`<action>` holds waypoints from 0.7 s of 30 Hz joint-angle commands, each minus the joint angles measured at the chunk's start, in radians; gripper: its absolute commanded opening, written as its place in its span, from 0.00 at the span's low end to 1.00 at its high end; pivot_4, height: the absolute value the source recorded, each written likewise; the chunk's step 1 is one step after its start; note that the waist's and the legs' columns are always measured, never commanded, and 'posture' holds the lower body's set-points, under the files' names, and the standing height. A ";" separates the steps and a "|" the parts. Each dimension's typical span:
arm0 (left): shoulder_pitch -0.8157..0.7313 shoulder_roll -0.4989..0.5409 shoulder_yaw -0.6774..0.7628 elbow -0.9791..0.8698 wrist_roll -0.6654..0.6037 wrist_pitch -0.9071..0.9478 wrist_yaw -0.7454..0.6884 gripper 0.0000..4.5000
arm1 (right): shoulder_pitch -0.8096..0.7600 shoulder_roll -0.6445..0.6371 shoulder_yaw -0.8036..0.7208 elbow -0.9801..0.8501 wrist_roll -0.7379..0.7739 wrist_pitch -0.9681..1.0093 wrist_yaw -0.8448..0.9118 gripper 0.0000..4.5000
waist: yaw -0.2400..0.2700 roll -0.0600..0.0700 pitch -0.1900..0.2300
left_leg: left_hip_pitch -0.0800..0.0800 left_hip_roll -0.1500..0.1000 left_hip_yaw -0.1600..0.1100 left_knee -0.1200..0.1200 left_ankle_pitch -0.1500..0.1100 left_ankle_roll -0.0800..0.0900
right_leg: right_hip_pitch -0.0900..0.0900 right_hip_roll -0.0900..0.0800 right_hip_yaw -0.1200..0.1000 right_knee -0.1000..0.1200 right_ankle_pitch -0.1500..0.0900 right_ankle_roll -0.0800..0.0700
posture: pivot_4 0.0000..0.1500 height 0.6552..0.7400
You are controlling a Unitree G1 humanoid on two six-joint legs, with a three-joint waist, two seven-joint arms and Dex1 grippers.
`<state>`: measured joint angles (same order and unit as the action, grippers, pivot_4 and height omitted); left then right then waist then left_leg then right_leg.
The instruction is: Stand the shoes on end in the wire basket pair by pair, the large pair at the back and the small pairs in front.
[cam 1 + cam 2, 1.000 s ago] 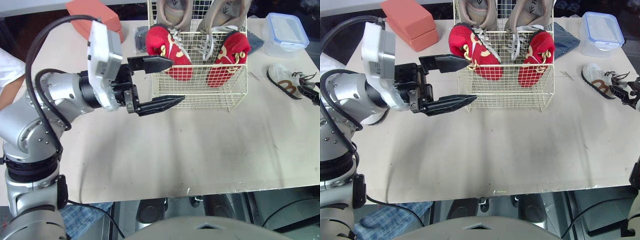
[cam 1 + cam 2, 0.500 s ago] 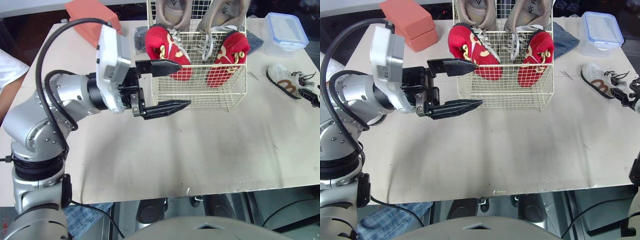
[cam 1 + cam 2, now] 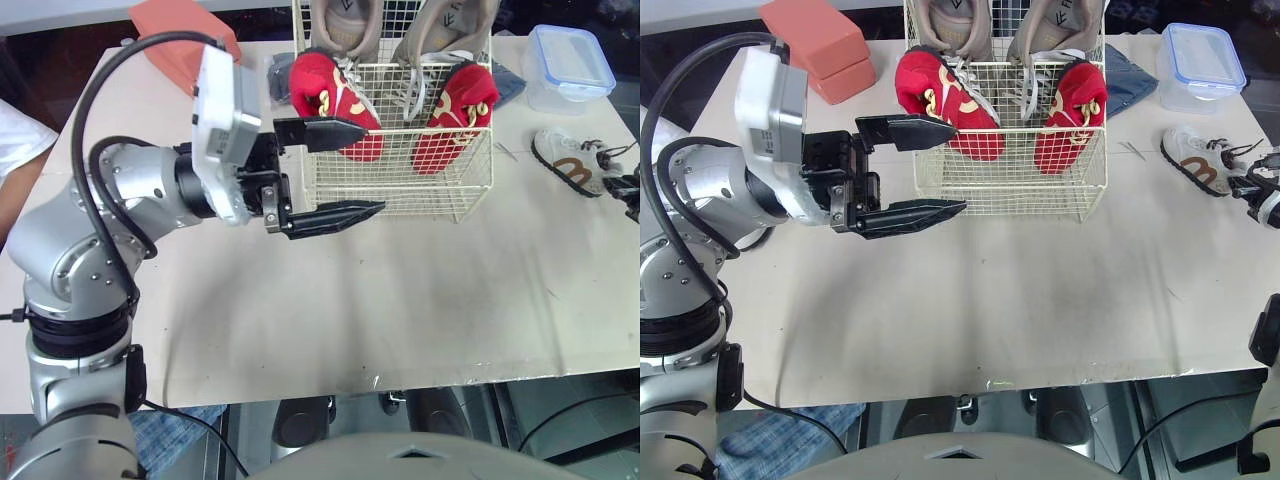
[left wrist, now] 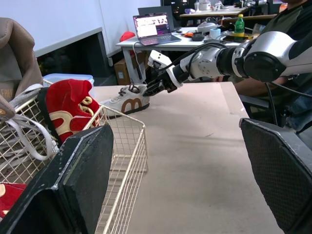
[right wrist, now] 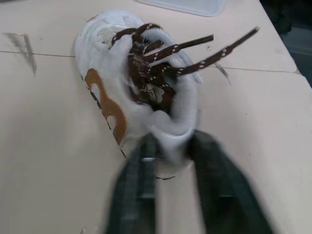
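Wht shoe (image 3: pixel 1192 160) nr table (image 3: pixel 1040 300) rt edge.

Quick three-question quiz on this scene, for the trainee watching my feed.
1. True or false: the red shoes stand in the wire basket, in front of the tan shoes.
2. The left gripper is: A) open and empty; B) shut on a red shoe; C) shut on the basket's rim.
3. Which shoe lies on the table, outside the basket, at the right gripper?

Key: 1 true; 2 A; 3 the white shoe with brown laces.
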<state>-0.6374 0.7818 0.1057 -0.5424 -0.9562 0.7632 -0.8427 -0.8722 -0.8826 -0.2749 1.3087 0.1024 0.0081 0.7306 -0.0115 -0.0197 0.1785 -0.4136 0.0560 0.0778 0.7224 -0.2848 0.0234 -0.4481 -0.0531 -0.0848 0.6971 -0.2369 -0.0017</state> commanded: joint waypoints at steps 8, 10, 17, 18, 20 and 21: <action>-0.060 -0.011 -0.025 -0.015 -0.009 0.014 0.018 1.00 | -0.024 -0.016 -0.038 -0.039 0.032 -0.071 0.015 0.02 | 0.000 0.000 0.000 | 0.000 0.000 0.000 0.000 0.000 0.000 | 0.000 0.000 0.000 0.000 0.000 0.000 | 1.00 0.36; -0.060 -0.011 -0.027 -0.010 -0.005 0.011 0.016 1.00 | -0.021 -0.021 -0.059 -0.053 0.052 -0.104 0.016 0.02 | 0.000 0.000 0.000 | 0.000 0.000 0.000 0.000 0.000 0.000 | 0.000 0.000 0.000 0.000 0.000 0.000 | 1.00 0.36; -0.044 -0.003 -0.017 0.016 0.022 -0.010 -0.018 1.00 | 0.057 -0.029 -0.182 -0.202 0.187 -0.281 0.137 0.02 | 0.001 0.001 0.000 | 0.000 0.000 0.000 0.000 0.000 0.000 | 0.000 0.000 0.000 0.000 0.000 0.000 | 1.00 0.36; -0.044 0.000 -0.016 0.024 0.029 -0.015 -0.027 1.00 | 0.078 -0.024 -0.208 -0.258 0.220 -0.293 0.158 0.02 | 0.003 0.001 0.000 | 0.000 0.000 0.000 0.000 0.000 0.000 | 0.000 0.000 0.000 0.000 0.000 0.000 | 1.00 0.36; -0.044 0.006 -0.013 0.038 0.042 -0.023 -0.044 1.00 | 0.123 -0.007 -0.249 -0.380 0.280 -0.295 0.179 0.02 | 0.006 0.001 0.000 | 0.000 0.000 -0.001 0.000 0.000 0.000 | 0.000 0.000 -0.001 0.000 0.000 0.000 | 1.00 0.36; -0.045 0.010 -0.013 0.048 0.049 -0.028 -0.055 1.00 | 0.155 0.010 -0.268 -0.464 0.322 -0.298 0.206 0.02 | 0.006 0.001 0.000 | 0.000 0.000 -0.001 0.000 0.000 0.000 | 0.000 0.000 -0.001 0.000 0.000 0.000 | 1.00 0.36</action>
<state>-0.6698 0.7818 0.0693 -0.4944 -0.9204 0.7602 -0.8775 -0.7327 -0.8757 -0.4851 0.9875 0.3407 -0.2566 0.9018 -0.0055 -0.0189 0.1789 -0.4139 0.0562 0.0772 0.7225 -0.2848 0.0233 -0.4480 -0.0531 -0.0853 0.6972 -0.2369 -0.0017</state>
